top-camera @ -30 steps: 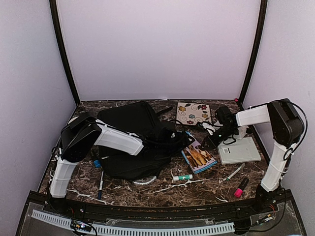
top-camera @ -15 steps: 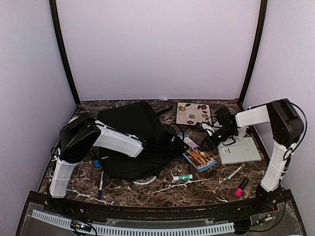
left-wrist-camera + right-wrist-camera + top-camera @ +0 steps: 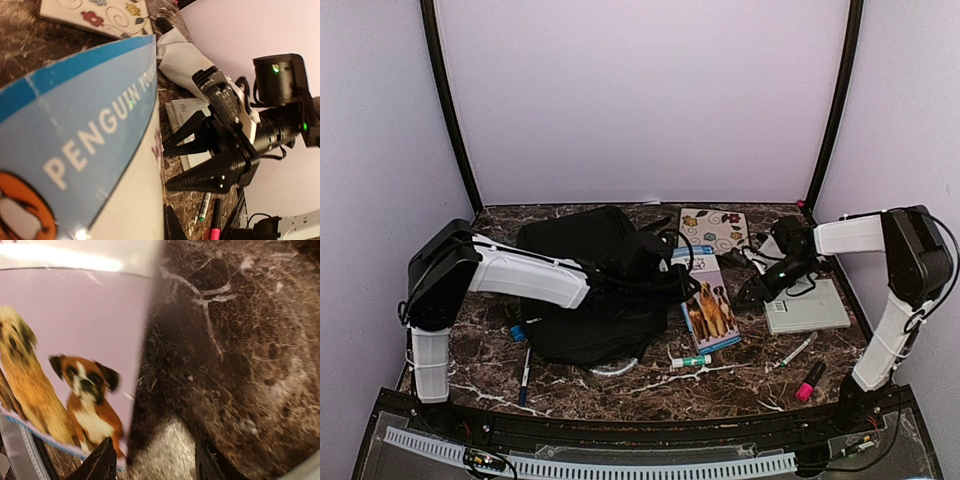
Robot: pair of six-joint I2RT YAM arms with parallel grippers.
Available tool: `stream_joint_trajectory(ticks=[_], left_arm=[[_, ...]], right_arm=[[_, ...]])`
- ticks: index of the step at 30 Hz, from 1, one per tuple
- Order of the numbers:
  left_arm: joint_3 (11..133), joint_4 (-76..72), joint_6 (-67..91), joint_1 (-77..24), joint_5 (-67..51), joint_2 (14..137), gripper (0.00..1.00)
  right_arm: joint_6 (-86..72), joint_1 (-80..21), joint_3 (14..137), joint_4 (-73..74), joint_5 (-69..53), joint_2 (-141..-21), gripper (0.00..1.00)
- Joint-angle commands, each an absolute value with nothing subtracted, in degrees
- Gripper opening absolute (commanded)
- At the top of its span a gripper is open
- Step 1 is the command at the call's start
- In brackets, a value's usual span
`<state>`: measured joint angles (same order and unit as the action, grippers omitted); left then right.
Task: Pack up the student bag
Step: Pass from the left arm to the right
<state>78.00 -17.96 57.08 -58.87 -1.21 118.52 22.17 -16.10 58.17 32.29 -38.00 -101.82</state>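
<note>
The student bag [image 3: 588,290] lies black and slumped at the left middle of the table. My left arm reaches across it, and my left gripper [image 3: 672,268] is shut on the left edge of a blue paperback with dogs on its cover [image 3: 706,312]. That cover [image 3: 75,150] fills the left wrist view, with one of my fingertips [image 3: 172,225] against its edge. My right gripper [image 3: 748,294] stands open just right of the book, with nothing between its fingers. In the right wrist view the dog cover [image 3: 65,365] lies left of the right gripper [image 3: 155,467].
A floral notebook [image 3: 712,230] lies at the back. A pale grey book [image 3: 807,305] sits under the right arm. A glue stick [image 3: 691,360], a pen [image 3: 797,350] and a pink highlighter [image 3: 809,382] lie at the front right. A dark pen [image 3: 524,375] lies at the front left.
My left arm has drawn back left over the bag, pulling the dog book by its left edge. My right gripper has opened off the book. The book has swung round towards the bag.
</note>
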Motion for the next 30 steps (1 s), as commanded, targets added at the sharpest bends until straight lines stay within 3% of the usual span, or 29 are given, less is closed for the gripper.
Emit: stream_joint_trajectory(ticks=[1,10,17,20,24,30], left_arm=[[75.45,-16.22,44.7,-57.01,-2.61,104.04,0.0],[58.7,-21.06,37.88,-50.72,-10.62,83.11,0.0],[47.14,-27.26,34.21,-47.13,-21.47,69.85,0.0],[45.3,-26.88,32.94,-47.07,-21.88,66.19,0.0],[43.78,-27.48,33.27,-47.02,-21.75,63.21,0.0],[42.86,-29.75,34.67,-47.02,-20.75,61.72,0.0]], right_arm=[[24.38,-10.98,60.81,39.4,-45.99,-93.23,0.57],[21.39,-13.85,64.43,37.38,-58.13,-80.87,0.74],[9.48,-23.49,72.15,30.55,-57.83,-83.34,0.82],[9.38,-27.33,78.13,32.76,-58.95,-88.17,0.99],[6.52,-31.7,80.84,28.26,-59.72,-90.86,1.0],[-3.28,-35.58,74.97,10.6,-60.73,-89.54,1.0]])
